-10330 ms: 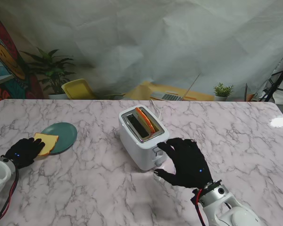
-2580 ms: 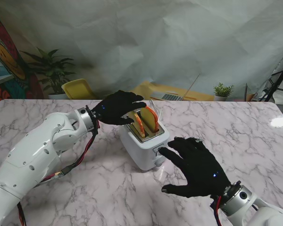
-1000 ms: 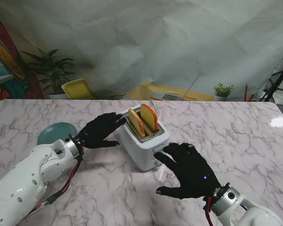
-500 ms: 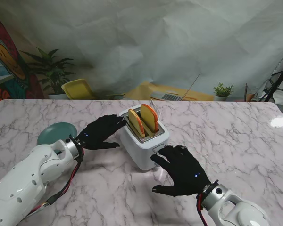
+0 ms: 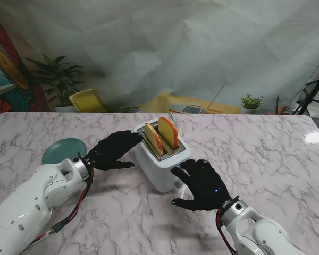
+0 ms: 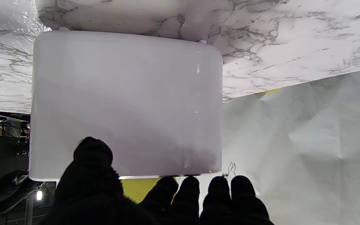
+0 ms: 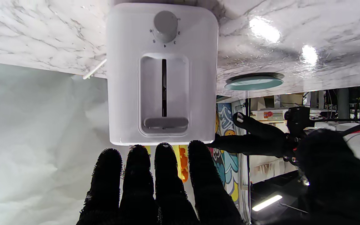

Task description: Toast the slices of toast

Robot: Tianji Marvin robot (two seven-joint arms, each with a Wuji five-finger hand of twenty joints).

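A white toaster [image 5: 160,160] stands mid-table with two toast slices [image 5: 162,136] upright in its slots, their tops sticking out. My left hand [image 5: 110,150] rests open against the toaster's left side, fingertips at the top edge; the left wrist view shows that white side wall [image 6: 127,103] close up. My right hand [image 5: 203,183] hovers open at the toaster's near end, fingers spread toward it. In the right wrist view the grey lever [image 7: 166,122] sits at the raised end of its slot, with a round dial [image 7: 165,22] on the same face and my fingertips [image 7: 164,150] just short of the toaster's top edge.
A teal plate [image 5: 64,150] lies on the marble table [image 5: 255,154] to the left, partly behind my left arm. A white cable [image 5: 174,121] trails from the toaster's far end. Potted plants, a yellow chair and a laptop sit beyond the table's far edge.
My right hand has come down a little at the toaster's near end. The left hand has moved from the plate to the toaster's left side. The second slice went from plate to slot.
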